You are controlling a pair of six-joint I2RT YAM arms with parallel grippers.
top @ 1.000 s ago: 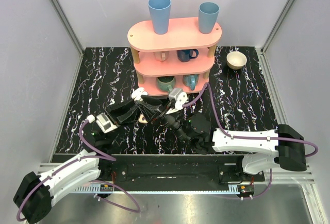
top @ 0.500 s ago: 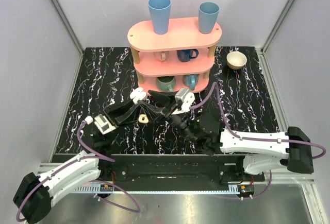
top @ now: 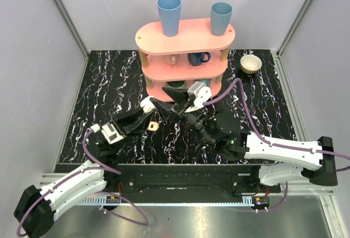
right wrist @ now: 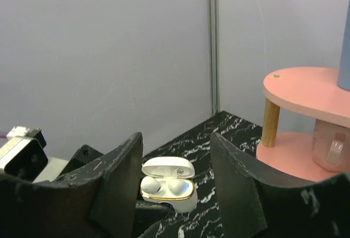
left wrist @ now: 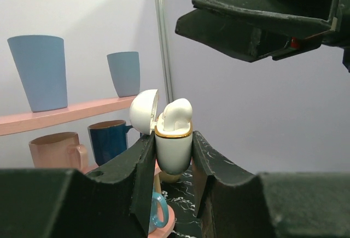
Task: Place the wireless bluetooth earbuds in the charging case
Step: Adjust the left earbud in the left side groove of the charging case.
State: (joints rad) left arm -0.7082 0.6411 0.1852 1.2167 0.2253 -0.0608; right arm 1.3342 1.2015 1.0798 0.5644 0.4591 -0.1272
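Note:
My left gripper [top: 146, 106] is shut on the white charging case [left wrist: 173, 150] and holds it upright above the table, lid [left wrist: 143, 112] open. In the right wrist view the case [right wrist: 168, 193] shows two white earbuds [right wrist: 150, 185] seated side by side in it. In the left wrist view one earbud [left wrist: 176, 115] stands a little proud of the gold rim. My right gripper [top: 165, 101] is open and empty, just above and beyond the case; it also shows in the left wrist view [left wrist: 262, 19]. Its fingers [right wrist: 117, 172] frame the case without touching it.
A pink three-tier shelf [top: 186, 49] with mugs and two blue cups [top: 169, 15] stands right behind the grippers. A small beige rounded box [top: 153, 125] lies on the black marbled table under the left gripper. A beige bowl [top: 251, 63] sits at the back right.
My right gripper has drawn up and back from the case toward the shelf, open. The left gripper has kept hold of the case and shifted slightly farther.

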